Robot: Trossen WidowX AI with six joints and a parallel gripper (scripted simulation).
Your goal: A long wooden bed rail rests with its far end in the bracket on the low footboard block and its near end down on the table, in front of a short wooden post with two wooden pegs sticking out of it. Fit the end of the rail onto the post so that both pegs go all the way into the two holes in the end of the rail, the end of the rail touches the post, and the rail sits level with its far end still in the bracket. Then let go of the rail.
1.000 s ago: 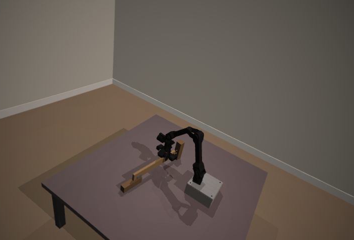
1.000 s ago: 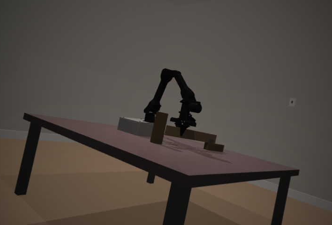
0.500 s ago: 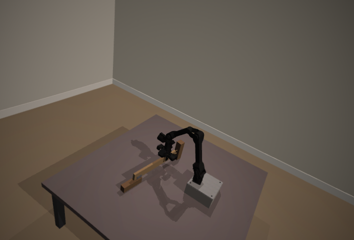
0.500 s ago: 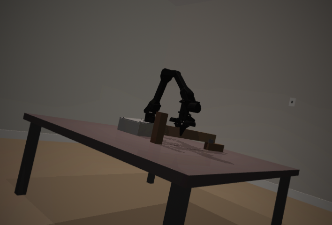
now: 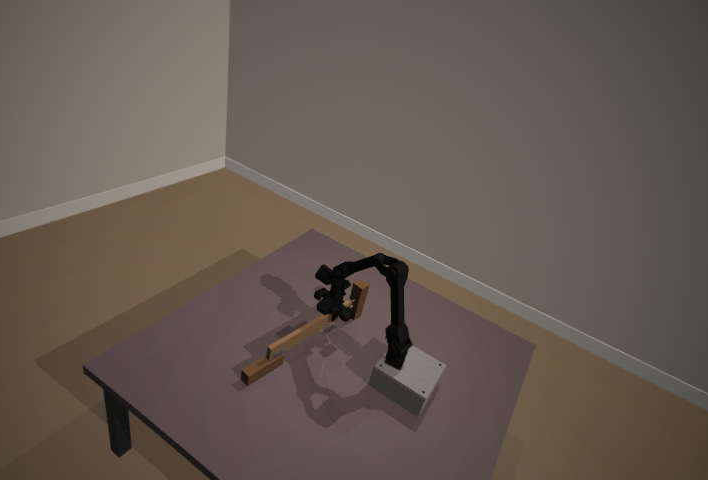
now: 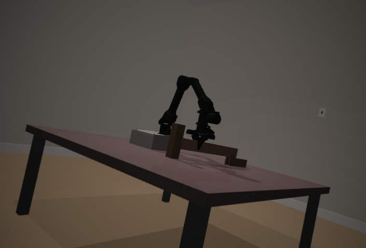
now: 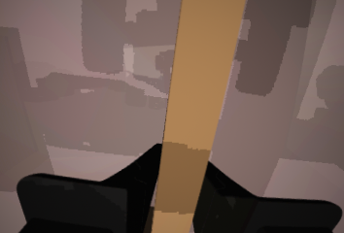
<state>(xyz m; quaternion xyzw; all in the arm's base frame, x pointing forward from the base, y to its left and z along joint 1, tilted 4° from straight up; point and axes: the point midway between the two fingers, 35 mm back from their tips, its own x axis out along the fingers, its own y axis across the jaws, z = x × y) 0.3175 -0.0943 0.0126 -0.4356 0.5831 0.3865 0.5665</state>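
Note:
The long wooden rail (image 5: 301,335) (image 6: 219,148) (image 7: 201,73) is off the table at its near end and looks close to level. My gripper (image 5: 331,318) (image 6: 199,146) (image 7: 173,150) is shut on the rail, with one finger on each side, nearer the post end. The short wooden post (image 5: 360,298) (image 6: 175,141) stands upright beyond the rail's near end. The pegs and the contact there are not clear. The far end is over the low footboard block (image 5: 269,370) (image 6: 238,162), at the grey bracket (image 5: 278,353) (image 6: 232,155); how deep it sits is unclear.
The arm's pale base box (image 5: 403,376) (image 6: 142,140) stands on the mauve table (image 5: 196,362) (image 6: 101,146), to one side of the rail. The arm arches over from it to the rail. Shadows of the arm and rail fall on the table.

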